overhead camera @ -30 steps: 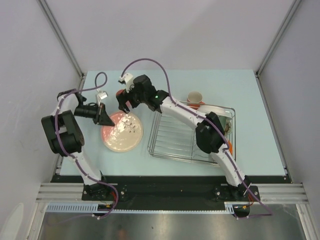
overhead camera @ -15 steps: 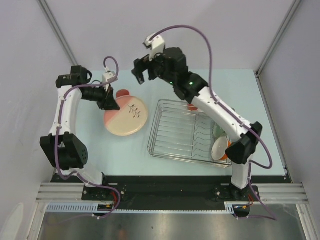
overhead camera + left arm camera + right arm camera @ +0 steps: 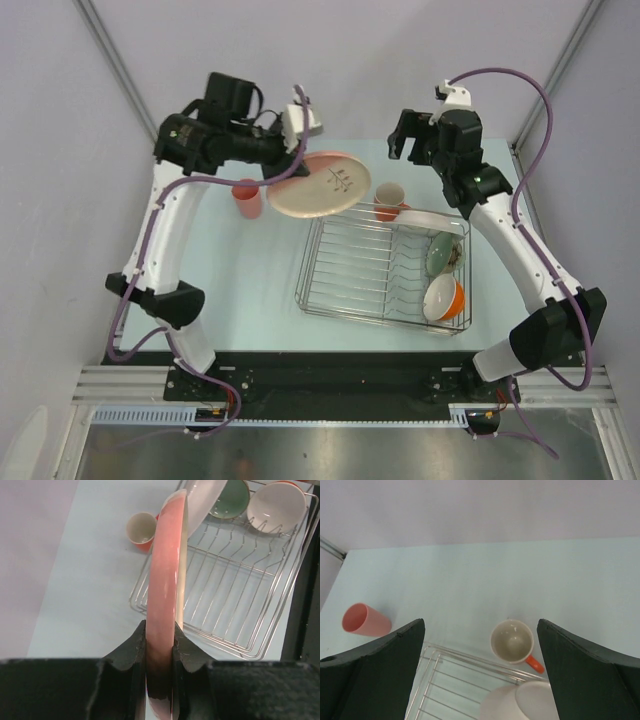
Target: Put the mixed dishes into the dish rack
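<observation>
My left gripper (image 3: 285,172) is shut on the rim of the large pink-and-cream leaf-patterned plate (image 3: 322,184) and holds it in the air over the dish rack's (image 3: 340,262) far left corner. In the left wrist view the plate (image 3: 167,570) stands edge-on between my fingers. My right gripper (image 3: 413,143) is open and empty, raised above the orange mug (image 3: 389,200), which stands just behind the rack. The pink tumbler (image 3: 247,198) stands on the table at the left. The sage-green bowl (image 3: 443,252) and the orange bowl (image 3: 443,298) sit in the rack's right end. A white plate (image 3: 202,502) leans beside the green bowl.
The light blue table (image 3: 250,300) is walled by grey panels at the left, right and back. The mug (image 3: 512,641) and tumbler (image 3: 364,621) show in the right wrist view beyond the rack's far rim (image 3: 455,652).
My left arm has lifted the large plate off the table and carried it up and right toward the rack. My right arm has swung right, from near the tumbler to above the mug.
</observation>
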